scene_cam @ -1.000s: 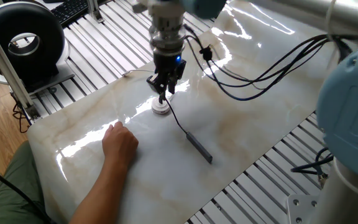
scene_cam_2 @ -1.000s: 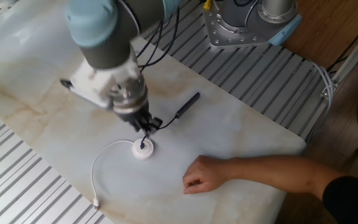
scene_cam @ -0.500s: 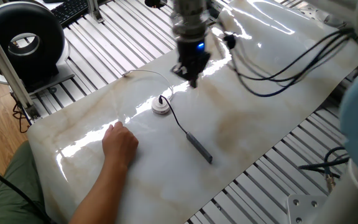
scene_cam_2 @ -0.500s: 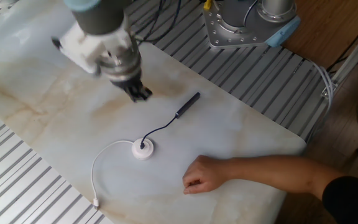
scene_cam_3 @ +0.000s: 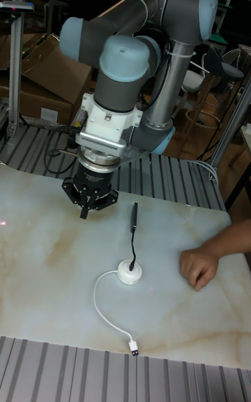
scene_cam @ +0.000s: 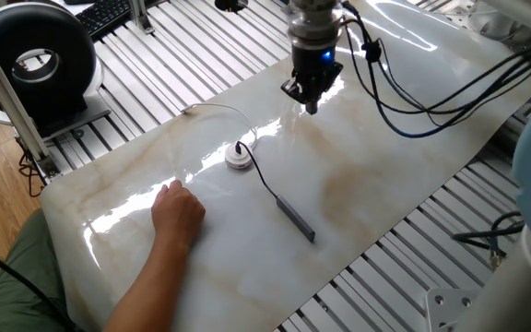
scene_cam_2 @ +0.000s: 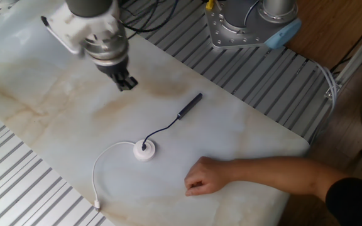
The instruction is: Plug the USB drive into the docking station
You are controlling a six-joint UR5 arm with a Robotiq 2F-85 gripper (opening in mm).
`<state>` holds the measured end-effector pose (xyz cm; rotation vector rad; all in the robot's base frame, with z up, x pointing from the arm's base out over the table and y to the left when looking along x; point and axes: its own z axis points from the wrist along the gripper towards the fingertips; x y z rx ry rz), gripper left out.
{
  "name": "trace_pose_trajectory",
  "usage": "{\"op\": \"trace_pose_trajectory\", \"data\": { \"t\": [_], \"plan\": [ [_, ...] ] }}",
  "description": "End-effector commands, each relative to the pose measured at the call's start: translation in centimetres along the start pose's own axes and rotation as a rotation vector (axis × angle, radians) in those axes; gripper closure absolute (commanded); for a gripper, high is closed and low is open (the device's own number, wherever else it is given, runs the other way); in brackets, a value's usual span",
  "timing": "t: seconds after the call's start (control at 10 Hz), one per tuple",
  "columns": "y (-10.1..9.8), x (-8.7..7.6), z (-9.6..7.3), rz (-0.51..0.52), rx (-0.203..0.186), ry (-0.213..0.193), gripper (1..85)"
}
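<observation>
The docking station point(scene_cam: 239, 159) point(scene_cam_2: 144, 150) point(scene_cam_3: 130, 271), a small white puck, lies mid-table. The USB drive point(scene_cam: 295, 219) point(scene_cam_2: 190, 105) point(scene_cam_3: 134, 211), a slim grey bar, lies flat beside it. Its thin black cable runs to the puck, and the plug stands in the puck's centre. My gripper point(scene_cam: 310, 101) point(scene_cam_2: 126, 83) point(scene_cam_3: 85, 212) hangs above the marble well away from both, beyond the puck. Its fingers are closed and nothing is between them.
A person's hand point(scene_cam: 178, 212) point(scene_cam_2: 203, 177) point(scene_cam_3: 199, 262) rests on the table close to the puck. The puck's pale wire point(scene_cam_2: 99, 169) loops toward the table edge. A black round fan point(scene_cam: 35, 60) stands off the table. The robot base point(scene_cam_2: 250, 22) is behind.
The gripper let go of the plug at the puck, rose and moved away across the table. The plug stays in the puck. The hand has not moved.
</observation>
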<state>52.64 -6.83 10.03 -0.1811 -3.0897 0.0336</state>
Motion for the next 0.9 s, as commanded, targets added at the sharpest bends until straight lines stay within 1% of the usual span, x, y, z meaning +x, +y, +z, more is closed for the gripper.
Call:
{"op": "trace_pose_trajectory", "data": {
  "t": [0.0, 0.1, 0.4, 0.8],
  "plan": [
    [-0.9, -2.0, 1.3, -0.018, -0.014, -0.042, 84.3],
    [-0.8, -2.4, 1.6, -0.024, -0.003, -0.039, 84.3],
    [-1.2, -2.7, 1.8, -0.050, 0.006, -0.039, 84.3],
    [-2.1, -3.1, 2.5, -0.090, -0.002, -0.064, 84.3]
  ]
}}
